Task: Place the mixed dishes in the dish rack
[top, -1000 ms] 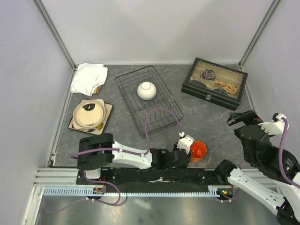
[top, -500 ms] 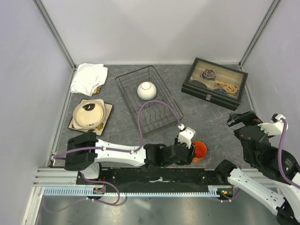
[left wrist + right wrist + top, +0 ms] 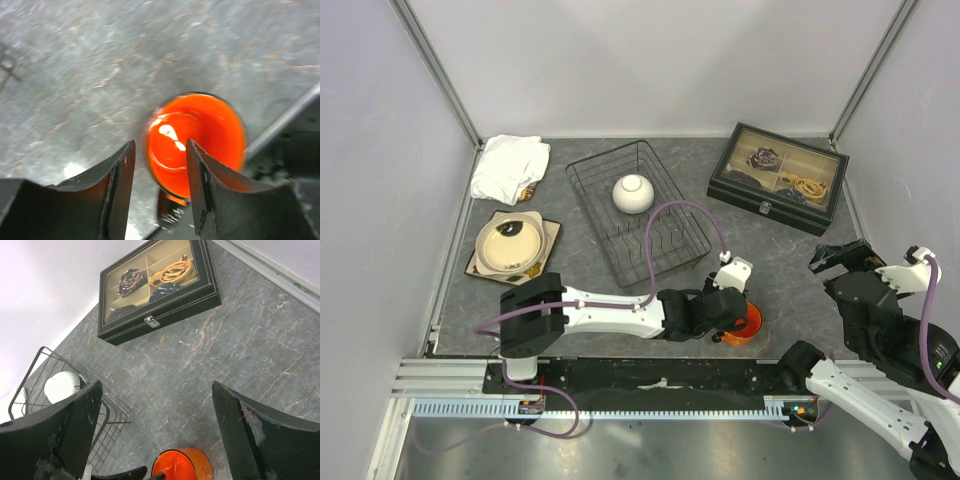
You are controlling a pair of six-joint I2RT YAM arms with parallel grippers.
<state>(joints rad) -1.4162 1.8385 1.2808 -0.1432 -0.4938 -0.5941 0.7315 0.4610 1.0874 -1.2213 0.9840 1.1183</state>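
The black wire dish rack (image 3: 588,205) has the white round bowl (image 3: 633,193) sitting in it. The black glass-lidded compartment box (image 3: 760,207) at back right holds coiled bits in its sections. The cream brown-rimmed round plate (image 3: 509,246) rests on the square tan flower-patterned plate (image 3: 548,240), left of the rack.

The orange mug (image 3: 200,140) stands upright near the table's front edge. The left gripper (image 3: 160,150) is right over it with its fingers apart: one is outside the rim and one is over the opening, not closed on it. The right gripper (image 3: 156,390) hangs off to the right, spread wide.
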